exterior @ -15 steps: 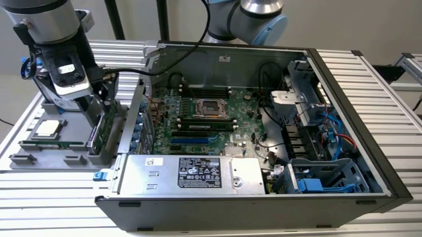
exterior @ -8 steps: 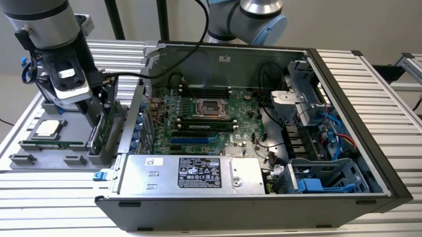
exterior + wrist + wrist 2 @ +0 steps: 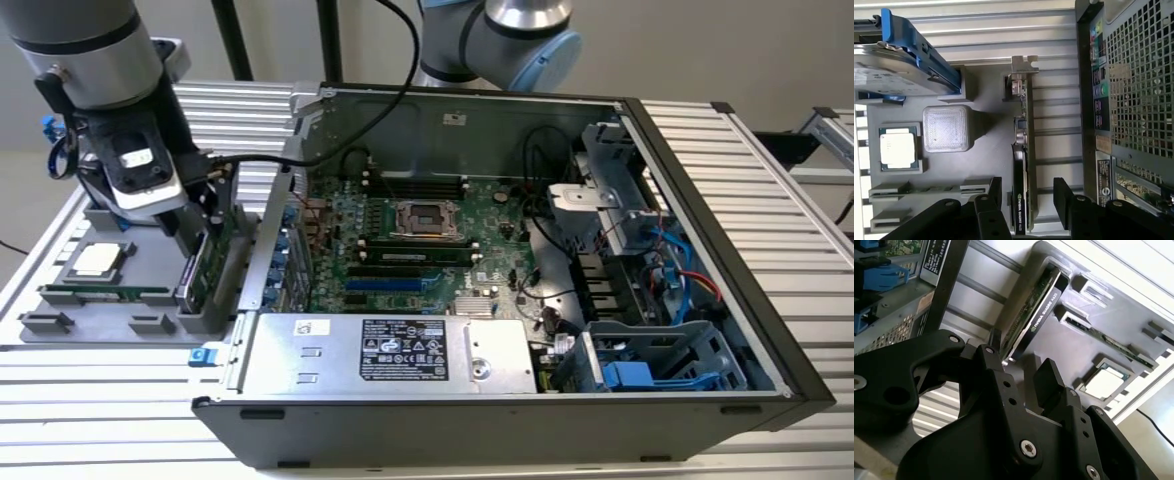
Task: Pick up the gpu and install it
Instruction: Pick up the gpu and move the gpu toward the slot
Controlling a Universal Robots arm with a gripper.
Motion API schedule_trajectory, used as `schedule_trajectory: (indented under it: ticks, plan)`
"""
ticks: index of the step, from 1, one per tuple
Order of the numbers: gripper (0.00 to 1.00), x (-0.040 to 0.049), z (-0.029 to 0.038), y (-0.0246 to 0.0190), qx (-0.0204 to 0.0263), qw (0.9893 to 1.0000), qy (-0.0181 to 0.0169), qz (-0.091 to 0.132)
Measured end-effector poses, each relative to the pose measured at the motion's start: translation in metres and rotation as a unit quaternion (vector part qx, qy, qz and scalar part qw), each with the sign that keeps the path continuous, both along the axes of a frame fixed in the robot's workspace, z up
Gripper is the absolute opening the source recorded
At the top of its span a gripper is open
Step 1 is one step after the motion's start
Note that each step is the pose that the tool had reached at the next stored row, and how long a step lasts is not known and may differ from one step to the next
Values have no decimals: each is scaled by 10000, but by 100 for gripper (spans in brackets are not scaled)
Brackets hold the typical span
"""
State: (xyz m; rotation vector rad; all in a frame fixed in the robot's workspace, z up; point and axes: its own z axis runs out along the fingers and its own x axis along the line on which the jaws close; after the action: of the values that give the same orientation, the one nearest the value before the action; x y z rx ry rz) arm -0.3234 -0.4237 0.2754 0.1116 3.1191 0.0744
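The gripper (image 3: pixel 1027 182) is holding its jaws apart, with one black finger (image 3: pixel 995 192) lying to each side of the gpu (image 3: pixel 1022 215) and neither pad appearing to touch it. The gpu is standing on its long edge in a slot of the grey parts tray (image 3: pixel 984 95), directly between the fingertips and just beyond them. Its black cooler end is sitting nearest the jaws and its silver end bracket (image 3: pixel 1021 70) is pointing away at the far end.

Judging from this, the pick-up step is in hand: the jaws are straddling the card, nothing is being gripped, and the card is not yet lifted or installed. A sound grip is going to call for the pads sitting square to the card's two faces, since a thin card pinched askew could be tilting or binding in its slot.

Past one finger, the tray is carrying a grey block (image 3: pixel 946 128), a processor chip (image 3: pixel 898 147), a memory stick (image 3: pixel 929 189) and a hard drive in a blue frame (image 3: pixel 899 65). Past the other finger, the open computer case (image 3: pixel 467 425) is lying just beside the tray. Its perforated rear wall (image 3: pixel 1134 100) is standing near the card and is looking like the closest obstacle to the jaws. Inside the case, the motherboard (image 3: pixel 414 250) is lying exposed
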Motion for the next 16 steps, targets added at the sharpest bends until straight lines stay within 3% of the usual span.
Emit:
schedule_trajectory:
  ticks: [8, 16]
  plan:
    - [100, -13, -66, 0, 0, 10000, 1, 0]
    - [100, -13, -75, 0, 0, 10000, 0, 0]
